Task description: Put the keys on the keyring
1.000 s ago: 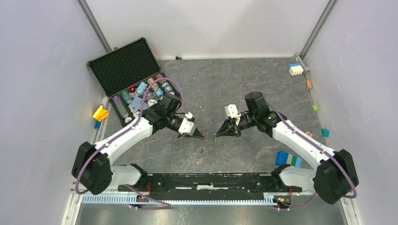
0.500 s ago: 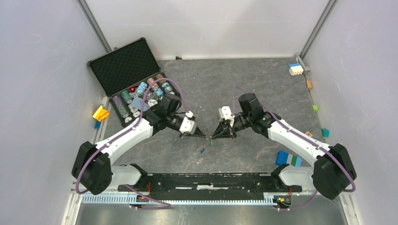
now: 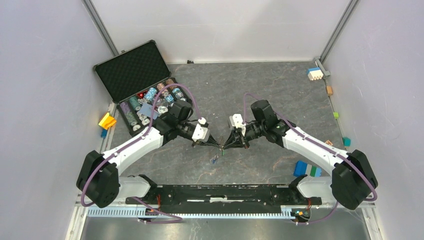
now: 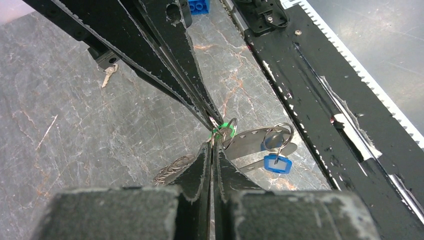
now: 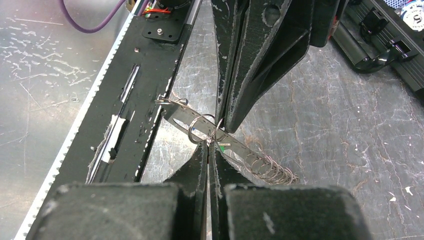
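Bright, even overhead light; soft faint shadows on grey tabletop; glare on scratched metal sheet; wrist views sharp mid-frame, bottom edge heavily blurred, slight wide-angle stretch

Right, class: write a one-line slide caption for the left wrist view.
Left gripper and right gripper, both shut, meet at the green-tagged key by the keyring.

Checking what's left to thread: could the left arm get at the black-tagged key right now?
Probably not yet: the left gripper is shut on the keyring, so it has no free grip. The black-tagged key itself lies uncovered on the table.
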You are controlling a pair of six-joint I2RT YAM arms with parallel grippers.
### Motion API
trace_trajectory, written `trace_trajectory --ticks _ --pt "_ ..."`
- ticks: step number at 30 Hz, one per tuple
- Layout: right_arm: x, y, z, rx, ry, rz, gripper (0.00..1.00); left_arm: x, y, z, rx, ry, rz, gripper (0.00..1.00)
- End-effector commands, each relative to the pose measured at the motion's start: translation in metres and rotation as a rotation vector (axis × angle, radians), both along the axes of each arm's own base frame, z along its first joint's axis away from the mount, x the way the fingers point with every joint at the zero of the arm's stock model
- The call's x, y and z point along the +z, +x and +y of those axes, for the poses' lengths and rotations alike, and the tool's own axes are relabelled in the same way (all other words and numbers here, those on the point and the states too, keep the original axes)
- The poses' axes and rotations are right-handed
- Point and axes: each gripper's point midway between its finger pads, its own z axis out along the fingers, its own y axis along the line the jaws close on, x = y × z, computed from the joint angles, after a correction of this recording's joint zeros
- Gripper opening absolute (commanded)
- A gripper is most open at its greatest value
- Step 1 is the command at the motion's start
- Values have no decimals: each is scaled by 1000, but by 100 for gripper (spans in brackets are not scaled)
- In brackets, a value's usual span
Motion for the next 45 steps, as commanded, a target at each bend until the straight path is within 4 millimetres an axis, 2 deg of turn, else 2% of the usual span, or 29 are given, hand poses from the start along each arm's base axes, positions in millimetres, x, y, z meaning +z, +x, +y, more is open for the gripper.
trace_trajectory --ticks 1,15,45 --pt "9 6 6 -9 18 -26 0 12 -2 -2 2 -32 -7 2" --pt "4 16 7 -69 -1 -4 0 15 1 -4 30 -42 11 2" --pt "-7 15 -2 -94 -40 -53 0 18 3 -6 58 -63 47 2"
